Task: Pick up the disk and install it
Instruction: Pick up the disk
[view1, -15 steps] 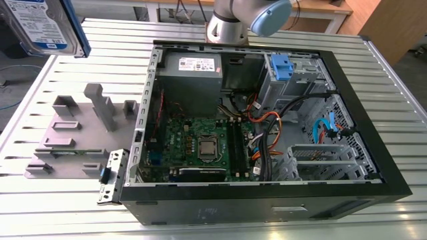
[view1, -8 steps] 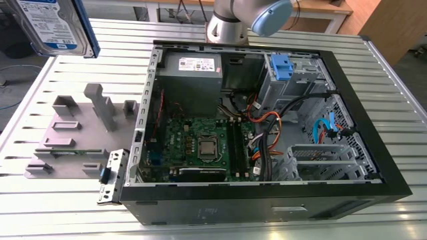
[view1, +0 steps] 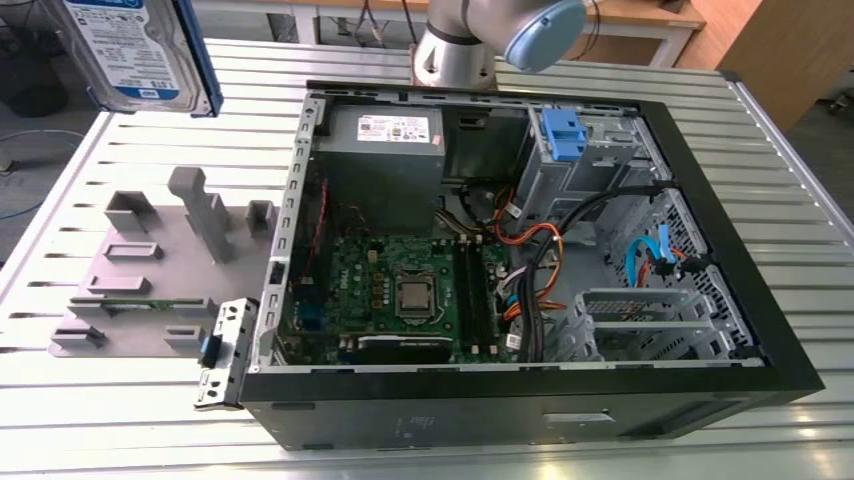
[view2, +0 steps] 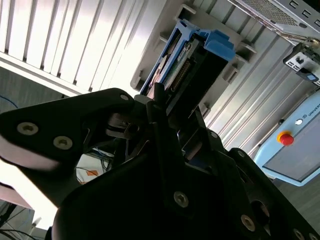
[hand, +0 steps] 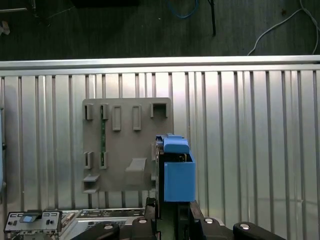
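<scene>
The disk, silver with a blue-and-white label and blue side rails, hangs high in the air at the exterior view's upper left, above the slatted table. In both wrist views it sticks out from my gripper, whose black fingers are shut on one end of it. The first wrist view shows the disk edge-on over the edge of the grey fixture. In the second wrist view the disk shows its connector end and blue rails beyond the gripper.
The open computer case lies on the table at the exterior view's right. It holds a grey power supply, a motherboard and a drive cage with a blue bracket. The grey fixture lies beside the case. The arm's base stands behind.
</scene>
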